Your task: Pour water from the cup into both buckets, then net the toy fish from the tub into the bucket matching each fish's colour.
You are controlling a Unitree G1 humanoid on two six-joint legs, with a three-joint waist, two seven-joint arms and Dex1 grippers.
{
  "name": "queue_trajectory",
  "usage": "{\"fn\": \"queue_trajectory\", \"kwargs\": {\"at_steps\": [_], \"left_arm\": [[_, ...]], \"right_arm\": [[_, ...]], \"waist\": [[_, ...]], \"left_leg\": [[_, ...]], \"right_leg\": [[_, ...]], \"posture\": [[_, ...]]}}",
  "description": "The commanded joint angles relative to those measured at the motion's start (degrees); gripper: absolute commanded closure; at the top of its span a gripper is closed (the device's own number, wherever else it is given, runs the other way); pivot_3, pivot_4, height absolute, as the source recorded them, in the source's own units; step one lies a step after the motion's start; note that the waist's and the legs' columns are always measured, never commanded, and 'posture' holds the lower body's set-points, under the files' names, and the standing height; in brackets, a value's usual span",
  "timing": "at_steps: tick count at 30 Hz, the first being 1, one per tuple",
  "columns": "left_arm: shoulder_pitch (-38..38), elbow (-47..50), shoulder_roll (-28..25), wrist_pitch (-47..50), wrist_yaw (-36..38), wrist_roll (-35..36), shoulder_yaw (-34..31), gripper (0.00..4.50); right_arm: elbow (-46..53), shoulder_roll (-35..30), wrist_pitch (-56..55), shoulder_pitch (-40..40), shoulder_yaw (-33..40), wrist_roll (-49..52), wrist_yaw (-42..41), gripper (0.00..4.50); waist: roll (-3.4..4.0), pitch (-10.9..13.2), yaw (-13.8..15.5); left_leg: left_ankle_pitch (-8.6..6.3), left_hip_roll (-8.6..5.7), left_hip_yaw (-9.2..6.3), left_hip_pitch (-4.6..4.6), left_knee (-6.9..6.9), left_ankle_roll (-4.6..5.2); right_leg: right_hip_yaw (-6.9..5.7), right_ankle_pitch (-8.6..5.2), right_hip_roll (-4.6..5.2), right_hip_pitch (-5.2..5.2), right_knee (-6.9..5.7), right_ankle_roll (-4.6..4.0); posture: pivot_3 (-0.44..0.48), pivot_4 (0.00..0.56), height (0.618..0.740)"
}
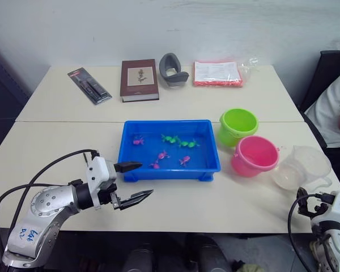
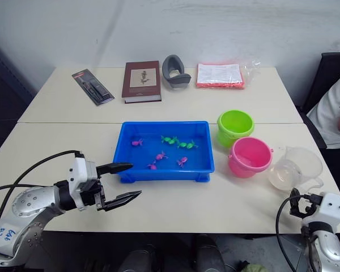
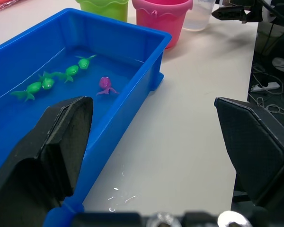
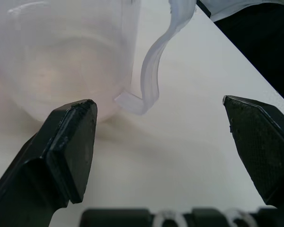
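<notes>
The blue tub [image 1: 130, 148] sits mid-table holding water and several toy fish, some pink [image 1: 162, 154] and some green [image 1: 170, 137]. To its right stand the lime green bucket [image 1: 238, 126] and, nearer to me, the pink bucket [image 1: 255, 154]. The clear cup [image 1: 302, 166] stands right of the pink bucket, its handle [image 4: 149, 75] facing my right gripper [image 4: 156, 111]. That gripper is open, just short of the cup and holding nothing. My left gripper [image 1: 143, 179] is open and empty at the tub's near left corner, one finger over the rim.
At the table's far side lie a black packaged item [image 1: 89, 85], a brown book [image 1: 139, 80], a grey curved object [image 1: 173, 71] and a red-edged packet of papers [image 1: 217, 73]. A person in white [image 1: 337, 110] sits at the right edge.
</notes>
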State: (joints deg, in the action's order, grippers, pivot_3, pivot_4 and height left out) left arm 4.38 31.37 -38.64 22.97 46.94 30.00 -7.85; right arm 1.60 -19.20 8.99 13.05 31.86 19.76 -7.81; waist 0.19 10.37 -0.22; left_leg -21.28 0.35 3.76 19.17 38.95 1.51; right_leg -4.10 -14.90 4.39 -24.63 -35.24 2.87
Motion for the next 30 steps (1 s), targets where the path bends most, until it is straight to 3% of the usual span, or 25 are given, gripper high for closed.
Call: {"fn": "queue_trajectory", "kwargs": {"at_steps": [1,13,30], "left_arm": [[0.7,2.7,-0.1,-1.0,-0.4,0.3,-0.9,0.07],[1.2,3.3,-0.5,-0.4,-0.3,0.8,-1.2,0.07],[-1.0,2.8,-0.2,0.6,-0.9,0.7,0.0,0.07]], "right_arm": [[0.2,0.5,-1.7,-0.4,1.9,1.0,0.1,0.00],[1.1,3.4,-2.6,-0.4,3.9,3.7,2.4,0.00],[-10.8,1.1,-8.9,-8.8,5.9,3.5,2.1,0.00]], "waist": [[0.00,0.0,0.0],[0.00,0.0,0.0],[0.01,0.0,0.0]], "left_leg": [[0.00,0.00,0.00,0.00,0.00,0.00],[-0.01,0.01,-0.02,0.01,-0.01,0.00],[0.01,0.01,-0.01,0.01,-0.06,0.02]], "right_leg": [[0.00,0.00,0.00,0.00,0.00,0.00],[0.00,0.00,0.00,-0.01,0.01,0.00],[0.00,-0.01,-0.02,-0.03,0.03,-0.01]], "posture": [[0.000,0.150,0.740],[0.000,0.150,0.740],[0.000,0.150,0.740]]}}
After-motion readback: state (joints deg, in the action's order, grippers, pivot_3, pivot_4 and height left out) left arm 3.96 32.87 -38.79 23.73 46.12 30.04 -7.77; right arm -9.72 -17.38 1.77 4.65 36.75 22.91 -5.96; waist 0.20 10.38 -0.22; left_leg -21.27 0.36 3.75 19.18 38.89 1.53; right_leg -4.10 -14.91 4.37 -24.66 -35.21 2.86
